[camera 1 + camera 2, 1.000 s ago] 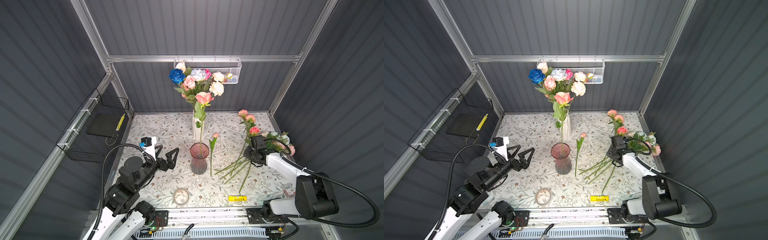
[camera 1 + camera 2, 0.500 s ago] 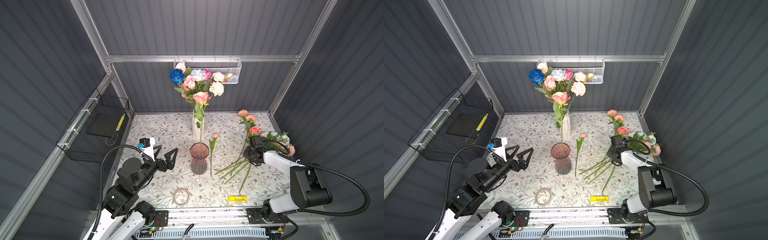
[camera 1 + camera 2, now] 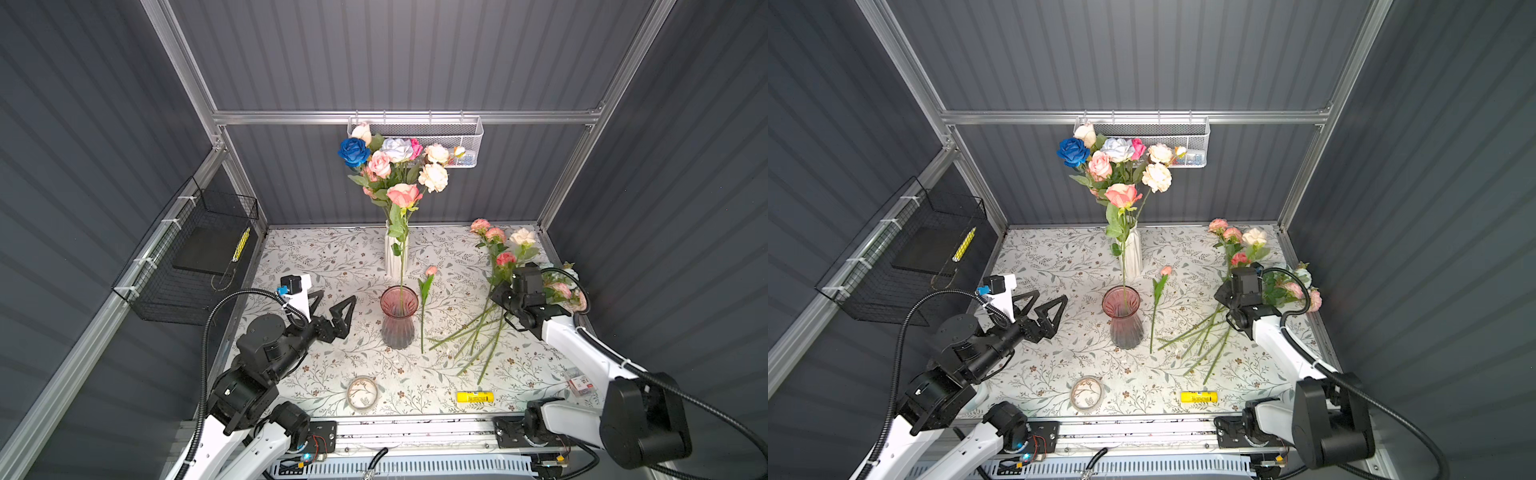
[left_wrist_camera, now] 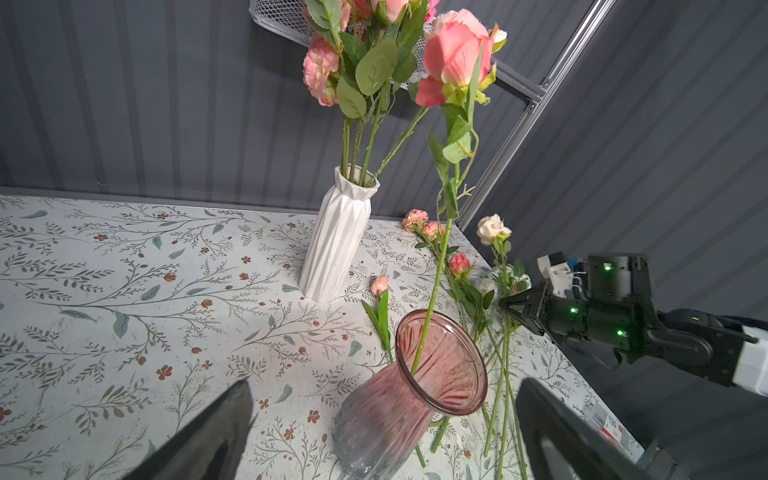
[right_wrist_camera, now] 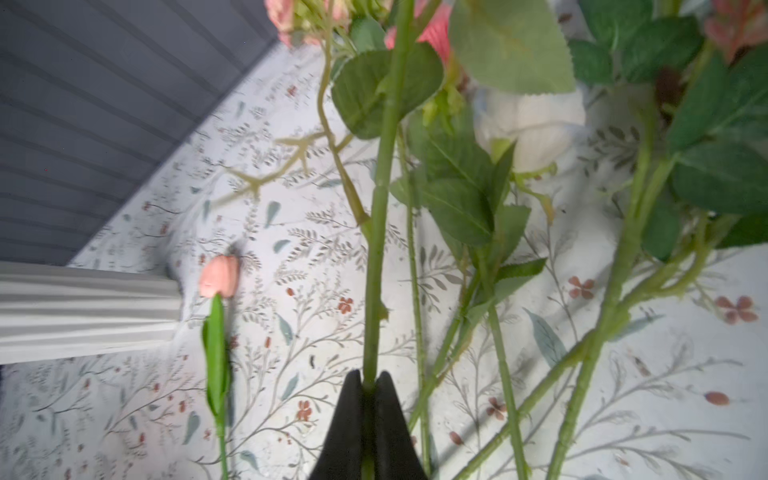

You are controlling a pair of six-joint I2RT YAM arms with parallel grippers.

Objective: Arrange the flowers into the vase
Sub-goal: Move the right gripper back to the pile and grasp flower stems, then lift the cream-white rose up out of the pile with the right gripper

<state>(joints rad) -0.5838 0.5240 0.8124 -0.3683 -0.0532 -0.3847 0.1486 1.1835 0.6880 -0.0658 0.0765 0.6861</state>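
Clearly, the right claw (image 5: 366,380) pinches one green stem (image 5: 376,249) among the flowers (image 3: 505,259) lying at centre right on the surface (image 3: 332,257); the left claw (image 3: 336,296) gapes empty left of the pink vase (image 3: 398,320).

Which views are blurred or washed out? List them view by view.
Right wrist view: soft overall, the leaves nearest the lens blurriest. Left wrist view: crisp on the pink vase and white vase. Both top views: sharp, but the table looks washed out at its front edge.
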